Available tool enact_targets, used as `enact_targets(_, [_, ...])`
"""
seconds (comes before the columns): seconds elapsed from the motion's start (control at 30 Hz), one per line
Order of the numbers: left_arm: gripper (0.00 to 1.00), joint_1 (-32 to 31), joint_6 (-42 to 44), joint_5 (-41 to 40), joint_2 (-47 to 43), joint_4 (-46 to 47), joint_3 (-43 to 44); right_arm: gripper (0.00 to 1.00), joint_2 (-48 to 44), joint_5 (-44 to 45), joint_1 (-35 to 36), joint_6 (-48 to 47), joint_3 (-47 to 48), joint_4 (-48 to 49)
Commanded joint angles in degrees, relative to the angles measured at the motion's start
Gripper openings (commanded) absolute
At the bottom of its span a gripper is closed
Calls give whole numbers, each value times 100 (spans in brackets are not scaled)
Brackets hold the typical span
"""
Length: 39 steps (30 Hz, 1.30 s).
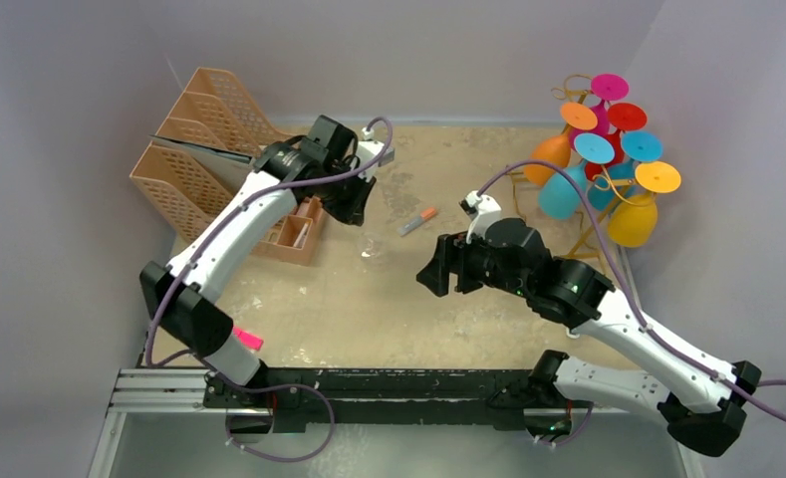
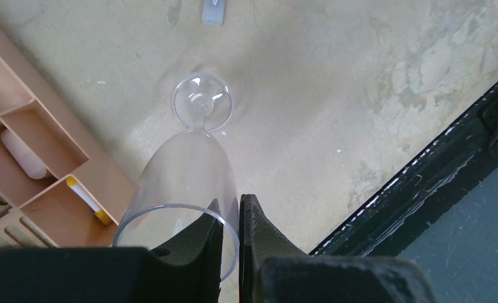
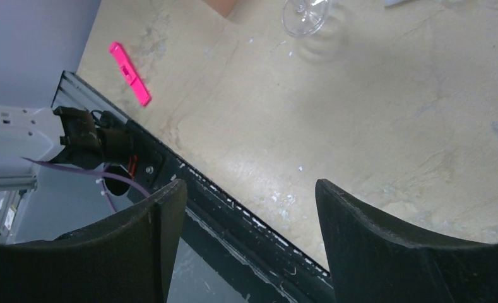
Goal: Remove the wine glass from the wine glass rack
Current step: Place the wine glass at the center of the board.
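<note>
Clear stemmed wine glass (image 2: 186, 170) is pinched by its rim in the nearly shut left gripper (image 2: 232, 203), well apart from the gold wire rack (image 1: 590, 231); right gripper (image 3: 249, 189) is held wide, empty; released tilted, it could topple.

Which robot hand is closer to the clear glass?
Left. The left gripper pinches the rim of the clear glass. The right gripper is open and empty, off to the glass's right, not touching it.

Peach lattice file organiser (image 1: 197, 112) far left, orange-tipped marker (image 1: 417, 220) mid-table, pink bar (image 1: 247, 339) near edge
</note>
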Motion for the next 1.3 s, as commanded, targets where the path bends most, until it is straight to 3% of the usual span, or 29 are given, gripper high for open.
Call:
enact_targets(0.0, [0,65,98,-169,423,27,305,77,-337,-301,11,134,-118,-222])
enact_targets(0.17, [0,141,89,-459,980,-4,516,79,-715,38,11,67,-220,-460])
enact_targets(0.4, [0,594,12,62,1047,8,586,82,-368,766,10,-453,379,-1079])
enact_targets(0.7, [0,674,267,56,1229,-321,668,83,123,983,8,-718,768,-743])
enact_targets(1.0, [0,676,576,-321,1812,-1029,1544,85,196,1264,0,-757,895,-822])
enact_targets(1.27, [0,676,511,-195,1861,-981,1336,87,248,1455,2,-902,850,-836])
